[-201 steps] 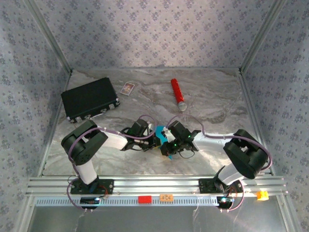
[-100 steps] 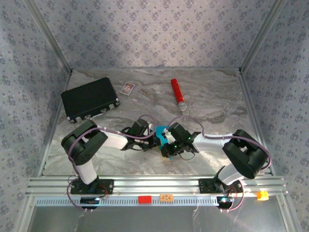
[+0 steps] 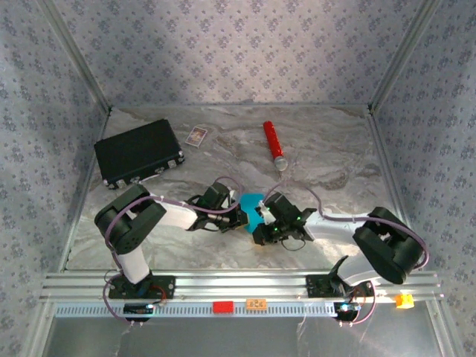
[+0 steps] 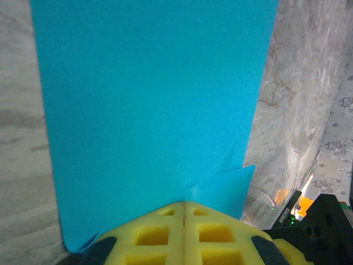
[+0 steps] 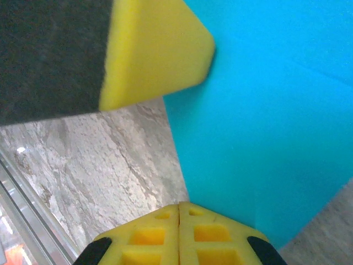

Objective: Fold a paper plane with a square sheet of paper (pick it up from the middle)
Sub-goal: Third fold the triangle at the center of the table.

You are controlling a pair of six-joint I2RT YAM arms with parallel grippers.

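Observation:
The cyan-blue sheet of paper (image 3: 253,201) sits between the two grippers at the table's near middle, partly hidden by them. In the left wrist view the sheet (image 4: 154,99) spreads away from my left gripper (image 4: 184,205), whose yellow fingers are shut with the paper's near edge running into their tip; a second folded layer (image 4: 226,190) peeks out to the right. My right gripper (image 5: 180,207) is shut at the sheet's (image 5: 276,121) side edge. A left finger (image 5: 160,55) lies on the paper just ahead. From above, the left gripper (image 3: 239,218) and right gripper (image 3: 260,217) nearly touch.
A black rectangular case (image 3: 138,152) lies at the back left, a small white card (image 3: 196,135) beside it, and a red cylinder (image 3: 274,145) at the back centre. Marble table (image 3: 335,163) stretches to the right. An aluminium rail (image 3: 238,286) runs along the near edge.
The right arm's elbow has swung right and nearer the rail, turning its gripper. More cyan paper shows above the grippers. The left arm has barely moved.

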